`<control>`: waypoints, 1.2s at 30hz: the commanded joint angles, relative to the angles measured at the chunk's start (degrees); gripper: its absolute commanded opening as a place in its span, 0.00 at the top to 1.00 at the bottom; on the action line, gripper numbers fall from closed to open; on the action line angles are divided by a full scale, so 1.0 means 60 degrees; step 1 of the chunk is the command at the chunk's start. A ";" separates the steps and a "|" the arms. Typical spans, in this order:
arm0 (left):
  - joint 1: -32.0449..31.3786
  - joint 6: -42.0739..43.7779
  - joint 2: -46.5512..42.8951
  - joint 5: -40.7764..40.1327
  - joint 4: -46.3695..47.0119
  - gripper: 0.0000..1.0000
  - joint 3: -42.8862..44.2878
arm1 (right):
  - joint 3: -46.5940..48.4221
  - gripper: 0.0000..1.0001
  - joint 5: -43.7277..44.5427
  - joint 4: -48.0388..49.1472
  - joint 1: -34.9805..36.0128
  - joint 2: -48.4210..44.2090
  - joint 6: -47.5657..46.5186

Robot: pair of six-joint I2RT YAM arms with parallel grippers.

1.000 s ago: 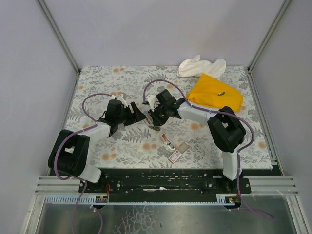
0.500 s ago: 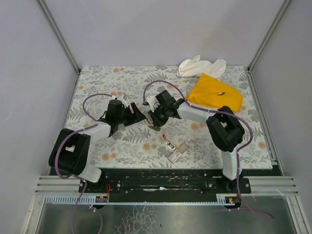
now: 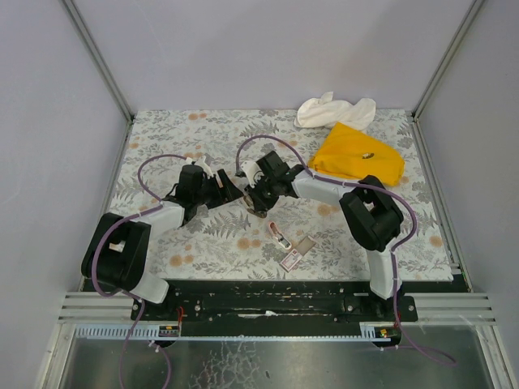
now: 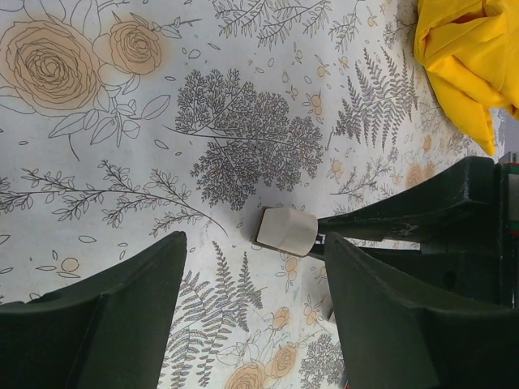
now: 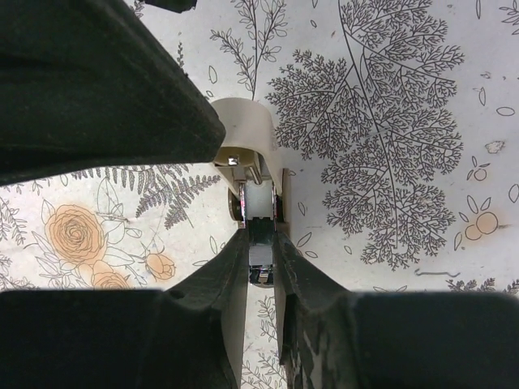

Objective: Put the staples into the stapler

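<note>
Two arms are bolted at the near edge of one table (image 3: 162, 138): a left arm (image 3: 130, 255) and a right arm (image 3: 371, 217). There is one stapler (image 5: 247, 130), cream-coloured. The staples (image 3: 289, 260) count as three small pieces lying near one another: one pink box, a second pink piece (image 3: 280, 237) and one tan cardboard piece (image 3: 305, 245). Two cloths lie at the far right, one yellow cloth (image 3: 345, 158) and one white cloth (image 3: 334, 109). One tiny object (image 3: 367, 154), too small to tell, sits on the yellow one.
</note>
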 commanded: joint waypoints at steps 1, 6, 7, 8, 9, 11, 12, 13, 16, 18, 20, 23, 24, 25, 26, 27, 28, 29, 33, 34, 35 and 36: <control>0.0061 0.0118 0.0087 0.0138 0.0161 0.33 0.0236 | 0.0348 0.75 0.0414 -0.0246 0.0127 0.0143 -0.0245; 0.0061 0.0125 0.0077 0.0206 0.0226 0.33 0.0240 | 0.0348 0.65 0.0361 -0.0217 0.0138 -0.0049 -0.0131; 0.0058 0.0131 0.0072 0.0236 0.0255 0.33 0.0240 | 0.0348 0.62 0.0336 -0.0197 0.0137 -0.0120 -0.0095; 0.0061 0.0132 0.0079 0.0262 0.0292 0.32 0.0240 | 0.0359 0.60 0.0304 -0.0182 0.0137 -0.0204 -0.0039; 0.0058 0.0132 0.0089 0.0327 0.0332 0.32 0.0236 | 0.0342 0.58 0.0274 -0.0169 0.0142 -0.0289 0.0017; 0.0062 0.0130 0.0100 0.0416 0.0373 0.32 0.0267 | 0.0328 0.54 0.0198 -0.0122 0.0137 -0.0481 0.0106; 0.0058 0.0132 0.0094 0.0429 0.0368 0.32 0.0278 | 0.0330 0.53 0.0182 -0.0085 0.0128 -0.0582 0.0154; 0.0057 0.0119 0.0117 0.0438 0.0370 0.32 0.0296 | 0.0311 0.51 0.0180 -0.0049 0.0130 -0.0705 0.0215; 0.0051 0.0103 0.0170 0.0454 0.0372 0.31 0.0398 | 0.0252 0.47 0.0385 0.0049 0.0128 -0.1050 0.0653; 0.0054 0.0089 0.0271 0.0465 0.0381 0.30 0.0479 | 0.0199 0.47 0.0622 0.0075 0.0096 -0.1243 0.1196; 0.0047 0.0088 0.0395 0.0453 0.0393 0.29 0.0597 | 0.0042 0.47 0.0762 0.0160 0.0013 -0.1458 0.2004; 0.0025 0.0088 0.0629 0.0494 0.0417 0.29 0.0754 | -0.0408 0.47 0.1115 0.0313 -0.0157 -0.1723 0.3445; -0.0002 0.0096 0.0709 0.0497 0.0423 0.29 0.0790 | -0.0618 0.47 0.1168 0.0407 -0.0250 -0.1825 0.4007; -0.0031 0.0102 0.0776 0.0509 0.0415 0.29 0.0832 | -0.0826 0.47 0.1122 0.0538 -0.0349 -0.1919 0.4535; -0.0071 0.0116 0.0839 0.0543 0.0412 0.29 0.0876 | -0.1072 0.48 0.0999 0.0715 -0.0451 -0.2011 0.4987; -0.0114 0.0117 0.0884 0.0566 0.0402 0.30 0.0900 | -0.1273 0.50 0.0863 0.0864 -0.0543 -0.2081 0.5397; -0.0171 0.0130 0.0920 0.0581 0.0399 0.30 0.0940 | -0.1468 0.51 0.0701 0.1022 -0.0631 -0.2119 0.5732; -0.0217 0.0152 0.0945 0.0592 0.0390 0.31 0.0956 | -0.1624 0.53 0.0529 0.1155 -0.0688 -0.2135 0.5996; -0.0346 0.0261 0.0943 0.0562 0.0279 0.34 0.1057 | -0.1808 0.58 0.0235 0.1240 -0.0734 -0.1991 0.6440; -0.0385 0.0284 0.0935 0.0559 0.0256 0.35 0.1058 | -0.1835 0.58 0.0225 0.1206 -0.0734 -0.1934 0.6489; -0.0423 0.0303 0.0929 0.0560 0.0229 0.36 0.1045 | -0.1870 0.59 0.0224 0.1209 -0.0734 -0.1888 0.6543; -0.0479 0.0327 0.0920 0.0553 0.0218 0.37 0.1029 | -0.1927 0.59 0.0224 0.1231 -0.0734 -0.1864 0.6591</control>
